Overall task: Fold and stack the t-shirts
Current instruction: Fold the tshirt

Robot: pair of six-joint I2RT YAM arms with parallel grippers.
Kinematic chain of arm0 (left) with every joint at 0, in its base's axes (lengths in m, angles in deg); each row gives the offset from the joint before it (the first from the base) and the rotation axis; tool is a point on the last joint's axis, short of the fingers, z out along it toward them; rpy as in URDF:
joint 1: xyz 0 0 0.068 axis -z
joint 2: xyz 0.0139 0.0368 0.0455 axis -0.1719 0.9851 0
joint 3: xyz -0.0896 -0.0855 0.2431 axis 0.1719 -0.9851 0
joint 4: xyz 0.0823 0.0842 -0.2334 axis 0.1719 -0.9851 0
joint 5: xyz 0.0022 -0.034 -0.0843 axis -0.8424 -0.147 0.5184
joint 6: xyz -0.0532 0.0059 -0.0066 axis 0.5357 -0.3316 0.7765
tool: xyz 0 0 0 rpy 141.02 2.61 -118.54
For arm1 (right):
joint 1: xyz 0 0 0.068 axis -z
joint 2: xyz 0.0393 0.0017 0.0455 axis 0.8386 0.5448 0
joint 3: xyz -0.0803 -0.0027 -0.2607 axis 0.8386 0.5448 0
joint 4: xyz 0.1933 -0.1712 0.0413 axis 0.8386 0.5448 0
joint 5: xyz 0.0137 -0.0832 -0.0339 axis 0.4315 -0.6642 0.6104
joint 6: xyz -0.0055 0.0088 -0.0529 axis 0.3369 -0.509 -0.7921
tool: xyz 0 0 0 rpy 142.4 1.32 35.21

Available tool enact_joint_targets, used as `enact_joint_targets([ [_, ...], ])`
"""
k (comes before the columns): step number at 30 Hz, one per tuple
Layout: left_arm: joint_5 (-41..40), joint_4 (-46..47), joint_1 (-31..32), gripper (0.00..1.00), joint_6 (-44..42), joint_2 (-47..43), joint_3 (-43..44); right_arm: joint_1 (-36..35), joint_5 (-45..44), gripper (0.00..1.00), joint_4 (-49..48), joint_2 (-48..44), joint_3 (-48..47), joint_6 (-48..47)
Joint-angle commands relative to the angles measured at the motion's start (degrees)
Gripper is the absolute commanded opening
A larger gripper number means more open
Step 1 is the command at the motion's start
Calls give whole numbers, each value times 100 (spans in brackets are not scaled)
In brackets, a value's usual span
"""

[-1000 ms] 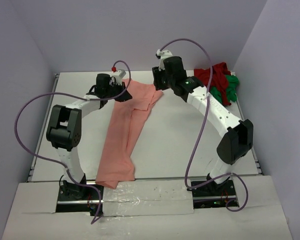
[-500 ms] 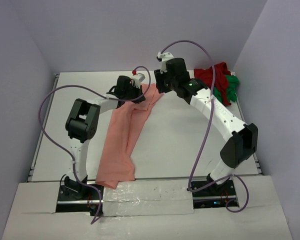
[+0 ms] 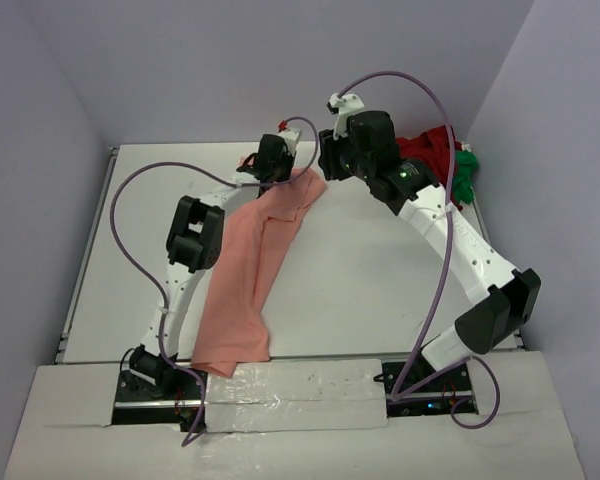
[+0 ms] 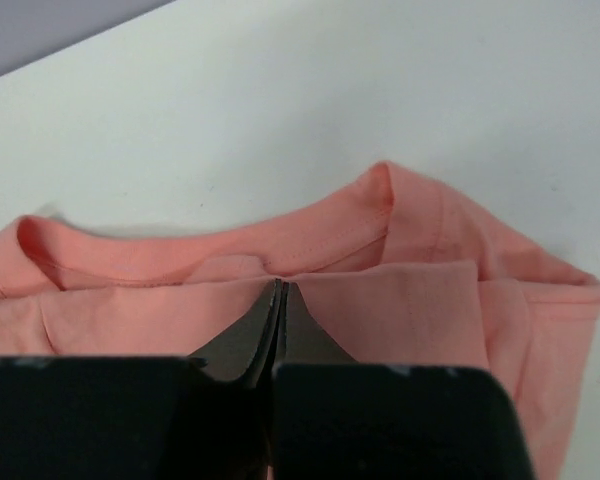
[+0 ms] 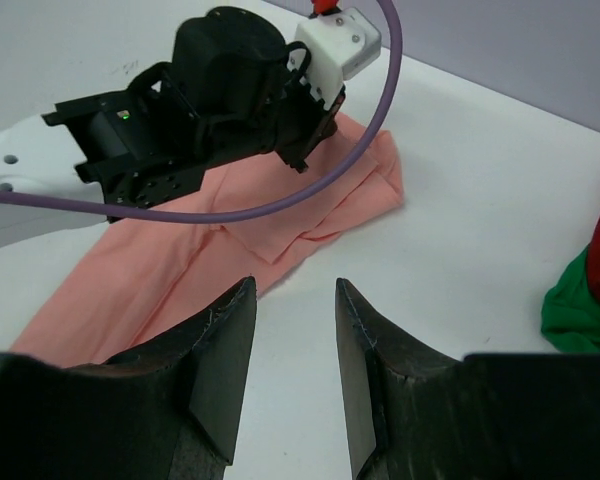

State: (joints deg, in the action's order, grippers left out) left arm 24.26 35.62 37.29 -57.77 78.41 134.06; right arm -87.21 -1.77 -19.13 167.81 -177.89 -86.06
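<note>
- Status of left gripper [image 4: 278,300]?
- Shut but empty, just above the salmon-pink t-shirt [image 3: 250,270], right by the collar [image 4: 310,235]. Pinching there would likely let it carry the top end over for a fold.
- Where's the shirt on the table [image 3: 350,260]?
- Long strip, already narrowed lengthwise. Hem at the table's near edge, left of centre. Collar end at the table's far middle.
- Right gripper [image 5: 293,292]?
- Released, nothing between the jaws. Hovers over the table's far middle, just beside the collar end, tilted toward it. My guess: lining up for the other corner so both arms fold together.
- Other shirts?
- Dark red t-shirt [image 3: 415,150] and green t-shirt [image 3: 463,175], bunched together in the table's far right corner, untouched. Parked out of the folding area, I'd say.
- Progress?
- Early. First shirt mid-fold, no stack yet.
</note>
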Motion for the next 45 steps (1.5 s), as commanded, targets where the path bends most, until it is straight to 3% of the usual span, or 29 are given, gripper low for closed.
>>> enact_joint_targets([
  [1,-713,-879,125,0,-112,256,624,60,33,45,8,-353,-118,-77],
  [8,-1048,-2048,205,0,-112,529,1021,130,42,45,60,-423,-162,-34],
  [12,-1269,-1567,82,0,-358,291,406,174,156,45,8,-458,-31,46],
  [17,-1665,-1266,-304,0,-237,458,720,218,367,45,43,-546,-66,116],
  [20,-1374,-1355,-437,0,20,677,1265,244,411,45,52,-669,-57,142],
  [26,-1788,-39,-717,0,81,651,1134,306,569,45,52,-915,57,221],
  [32,-1718,359,-982,0,257,1117,1951,429,727,45,8,-968,207,309],
  [37,-1638,851,-956,0,178,872,1680,464,833,45,-115,-977,391,344],
  [39,-1692,808,-938,12,134,488,1523,473,982,53,-194,-942,592,275],
  [41,-1743,860,-929,56,169,21,1172,473,1192,60,-247,-863,742,178],
  [42,-1683,895,-929,74,82,-573,674,473,1228,63,-221,-697,726,152],
  [43,-1691,965,-929,84,55,-909,364,464,1237,66,-64,-609,691,73],
  [45,-1596,879,-955,89,11,-2074,-477,464,1229,68,103,-415,559,-50],
])
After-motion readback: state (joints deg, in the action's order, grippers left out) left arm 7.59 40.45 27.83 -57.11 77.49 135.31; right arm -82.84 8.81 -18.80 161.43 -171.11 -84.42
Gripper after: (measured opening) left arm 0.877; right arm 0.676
